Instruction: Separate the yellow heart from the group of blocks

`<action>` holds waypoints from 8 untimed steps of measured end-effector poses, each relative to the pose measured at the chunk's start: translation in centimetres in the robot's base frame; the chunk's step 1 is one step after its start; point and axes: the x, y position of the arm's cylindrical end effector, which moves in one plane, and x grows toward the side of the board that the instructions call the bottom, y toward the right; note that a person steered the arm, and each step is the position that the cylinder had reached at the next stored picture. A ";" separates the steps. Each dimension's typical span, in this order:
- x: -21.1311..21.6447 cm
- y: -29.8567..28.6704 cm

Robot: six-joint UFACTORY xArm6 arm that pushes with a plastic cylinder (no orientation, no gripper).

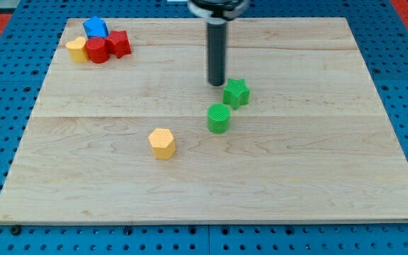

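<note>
Currently, tip position: my tip (pixel 217 84) rests on the table (pixel 317 170) near its middle, just beside the upper-left of the green star block (pixel 236 93); contact cannot be told.
Jaws: none fitted; the arm ends in a plain rod, so there is nothing to stand apart or together.
Nearest blocks: the green star block, then the green cylinder (pixel 219 118) just below it; the two stand near each other but apart.
Mid-table block: a yellow hexagon block (pixel 162 143) stands alone toward the view's bottom-left of my tip.
Task block: the yellow heart (pixel 77 50) sits at the view's top-left corner, at the left end of the group.
Group: the heart touches the red cylinder (pixel 98 50); the red star block (pixel 119 44) lies to that one's right, and the blue block (pixel 95 28) above.
Deciding relation: the heart lies well apart from my tip, to the view's left and slightly up, with the red blocks between.
Table edges: the top and left edges run close to the heart, so little room lies there.
Open room: bare table lies below the heart; a downward push looks the safest.
</note>
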 end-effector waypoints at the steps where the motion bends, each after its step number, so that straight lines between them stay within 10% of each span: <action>1: 1.3 4.2; 5: -2.8 12.1; 8: -13.7 -9.5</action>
